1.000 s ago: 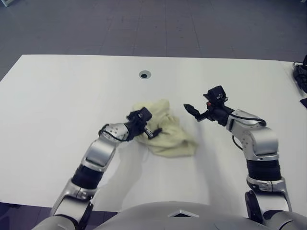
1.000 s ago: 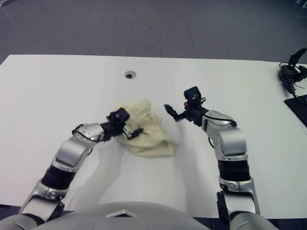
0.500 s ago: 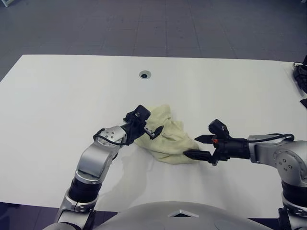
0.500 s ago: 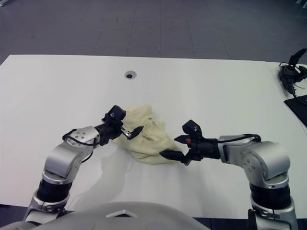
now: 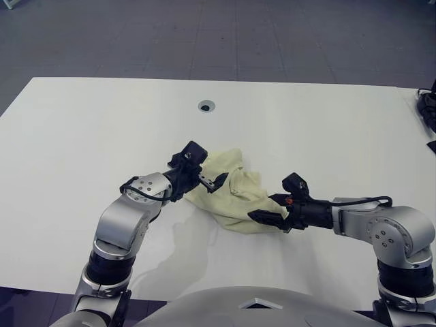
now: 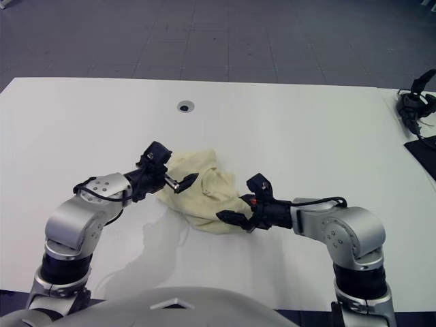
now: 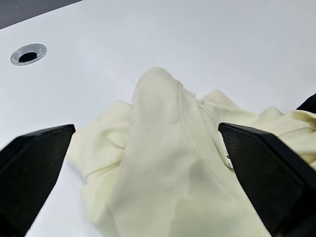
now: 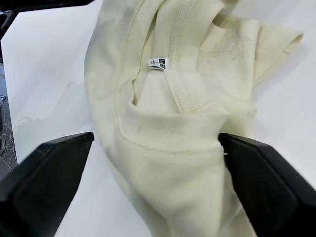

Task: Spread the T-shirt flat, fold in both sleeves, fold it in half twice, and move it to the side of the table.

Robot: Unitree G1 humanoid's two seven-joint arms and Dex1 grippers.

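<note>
Across the broad white counter [image 5: 82, 122], the pale yellow cotton T-shirt [image 5: 235, 194] lies crumpled in a heap near the middle. I judge it light, limp and quick to bunch, so it wants two holds set well apart. My left tool [image 5: 210, 181] hangs released at the heap's far left edge. My right tool [image 5: 267, 210] is spread wide at its near right edge, not clenched. I would pinch beside the ribbed collar [image 8: 187, 74], near the small white label [image 8: 159, 64].
</note>
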